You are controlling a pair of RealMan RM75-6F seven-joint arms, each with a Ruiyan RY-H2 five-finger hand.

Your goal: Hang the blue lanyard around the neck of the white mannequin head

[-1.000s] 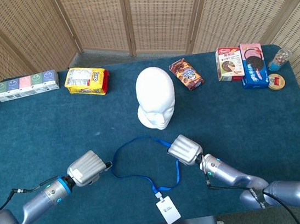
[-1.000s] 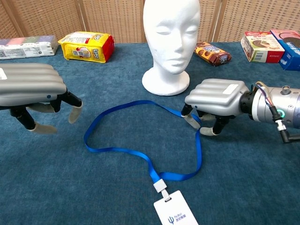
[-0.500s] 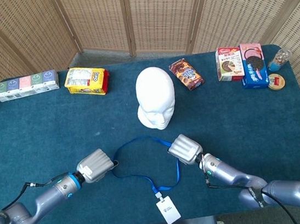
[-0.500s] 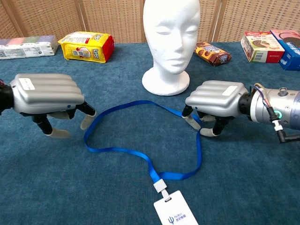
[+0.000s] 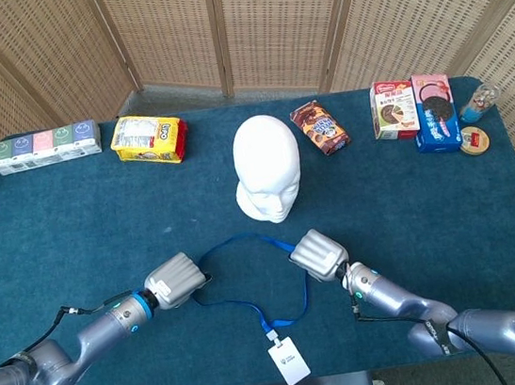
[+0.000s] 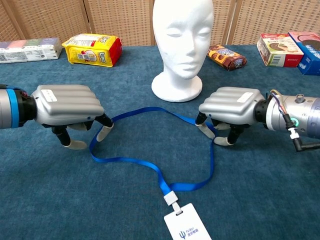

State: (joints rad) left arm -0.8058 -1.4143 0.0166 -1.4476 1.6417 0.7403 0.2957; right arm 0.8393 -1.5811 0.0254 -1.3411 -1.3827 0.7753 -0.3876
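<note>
The white mannequin head (image 6: pixel 182 45) (image 5: pixel 268 163) stands upright at the table's middle. In front of it the blue lanyard (image 6: pixel 145 165) (image 5: pixel 245 242) lies in a loop on the cloth, its white badge (image 6: pixel 187 227) (image 5: pixel 288 359) nearest me. My left hand (image 6: pixel 67 107) (image 5: pixel 176 279) hovers palm down at the loop's left end, fingers curled down and apart, their tips by the strap. My right hand (image 6: pixel 230 107) (image 5: pixel 318 256) sits palm down over the loop's right side. The strap runs between its thumb and fingertips (image 6: pixel 221 140), which pinch it.
Along the far edge lie a row of small cartons (image 5: pixel 44 145), a yellow snack bag (image 5: pixel 148 138), a brown biscuit pack (image 5: pixel 319 127) and several snack boxes (image 5: pixel 418 110). Wicker screens stand behind the blue table (image 5: pixel 72 226).
My left hand has come down and right to the loop's left end. The right hand and the lanyard have stayed put.
</note>
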